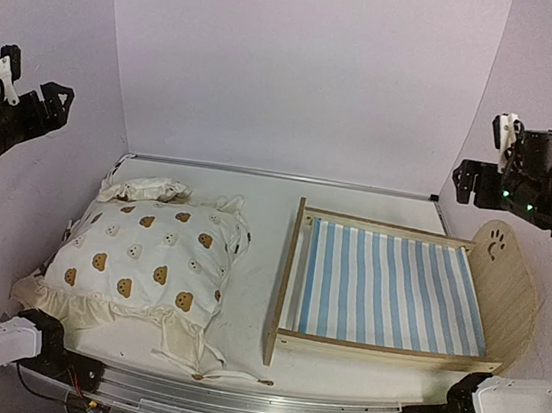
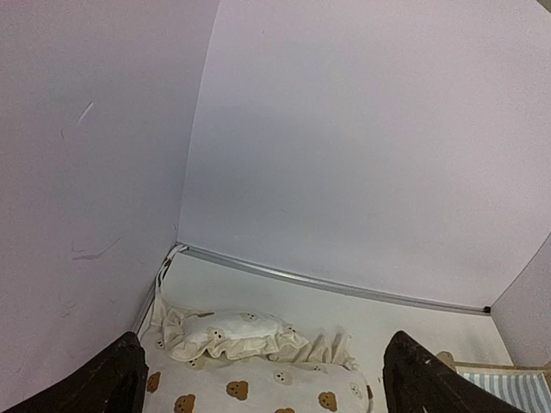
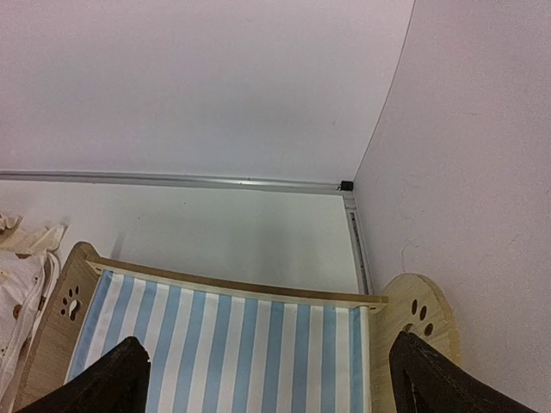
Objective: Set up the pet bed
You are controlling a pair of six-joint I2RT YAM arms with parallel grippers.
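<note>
The pet bed stood on the right side of the table, just beside the bear-print cushion. The left gripper and the right gripper were both released wide, holding nothing.

A bare strip of table separates cushion from pet bed; walls flank both.

Overhead camera spans the white table; high wrist cameras face the pale back wall, sharing the light-wood blue-striped pet bed.
</note>
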